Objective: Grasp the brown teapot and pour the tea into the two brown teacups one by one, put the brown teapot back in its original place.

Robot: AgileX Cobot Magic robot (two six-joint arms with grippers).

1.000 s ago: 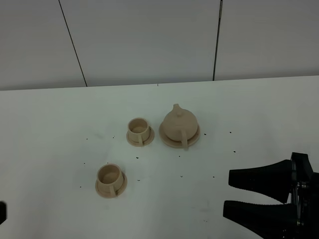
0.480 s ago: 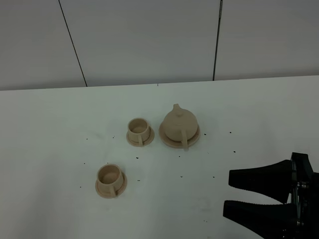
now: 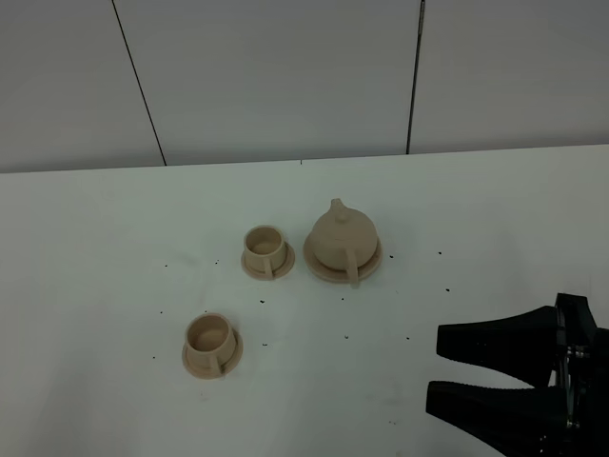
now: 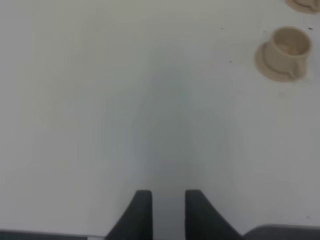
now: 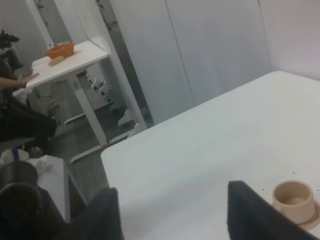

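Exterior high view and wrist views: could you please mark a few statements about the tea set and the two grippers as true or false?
1. The brown teapot sits on the wide saucer. True.
2. The far teacup and the near teacup both stand upright. True.
3. The right gripper is shut on the brown teapot. False: its jaws stand open and empty, well apart from the teapot.
4. Both teacups stand to the right of the teapot in the exterior high view. False: both are to its left.
5. The left gripper holds the near teacup. False: it is shut on nothing, over the bare table.
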